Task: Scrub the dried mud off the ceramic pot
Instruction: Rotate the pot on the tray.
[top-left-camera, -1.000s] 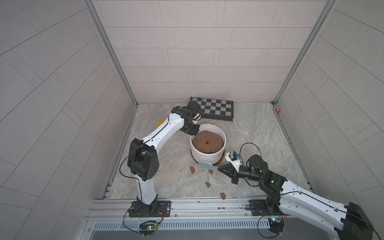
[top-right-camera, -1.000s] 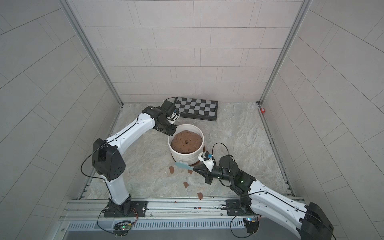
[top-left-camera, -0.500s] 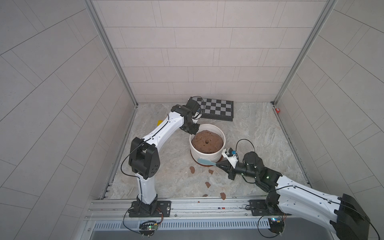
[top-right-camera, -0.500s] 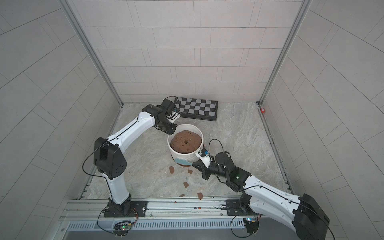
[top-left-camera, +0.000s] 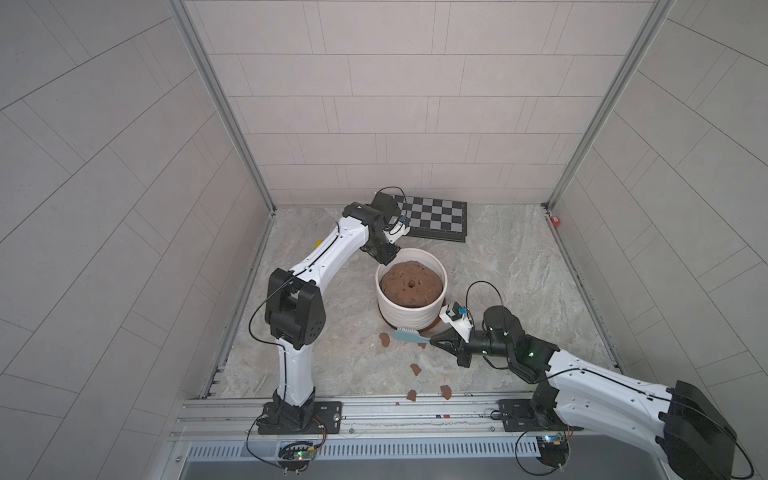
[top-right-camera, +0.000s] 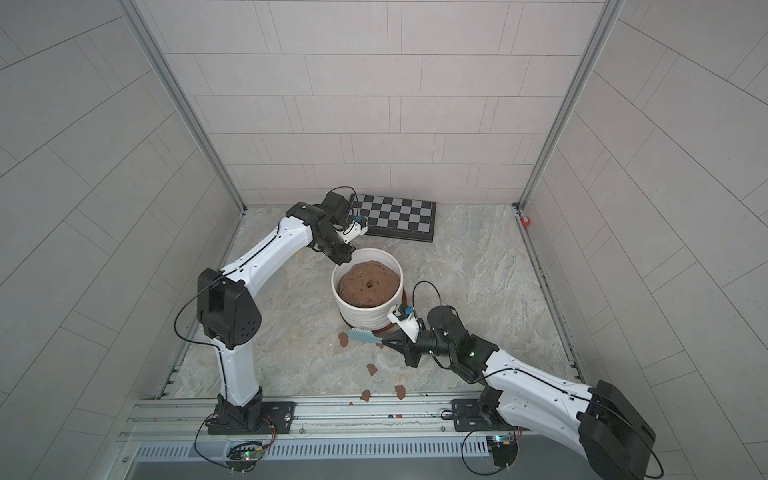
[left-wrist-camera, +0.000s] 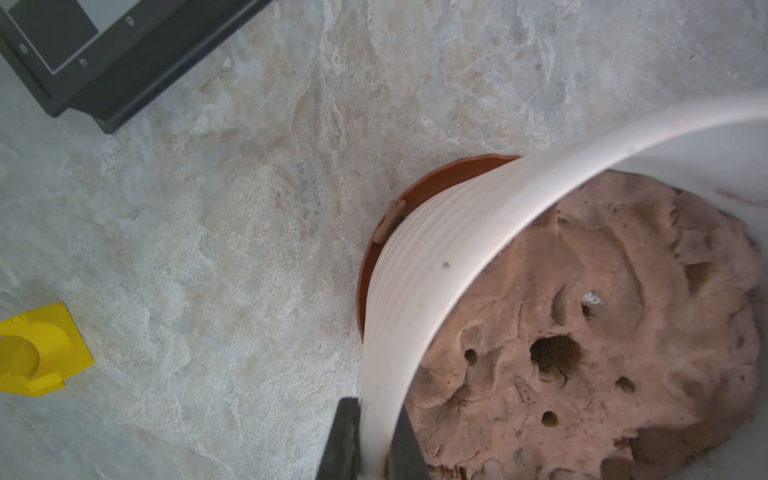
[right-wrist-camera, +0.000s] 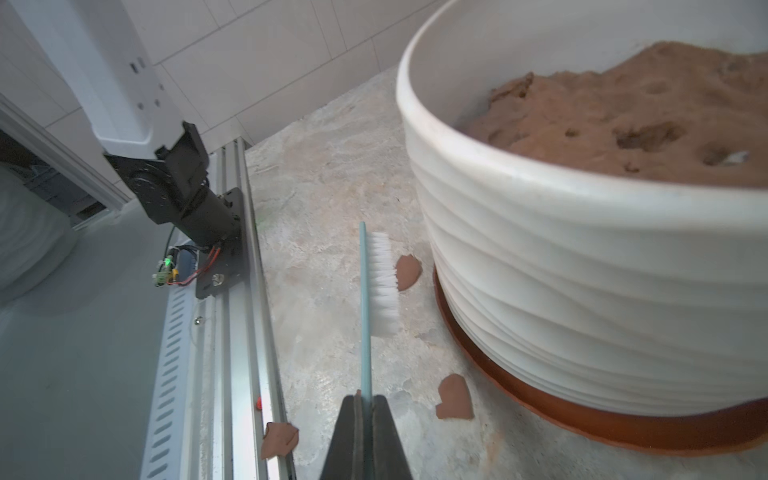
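Chessboard (top-left-camera: 436, 218) flat at back of marbled surface (top-left-camera: 519, 266), nr rear wall. Yellow plastic block (left-wrist-camera: 37, 349) w/ round recess, apart from board. Small red thing (top-left-camera: 555, 220) at right edge.

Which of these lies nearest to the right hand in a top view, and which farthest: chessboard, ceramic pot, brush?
1. brush: held in the right hand.
2. ceramic pot: just beyond the brush bristles, mid-table.
3. chessboard: far back, by the rear wall.
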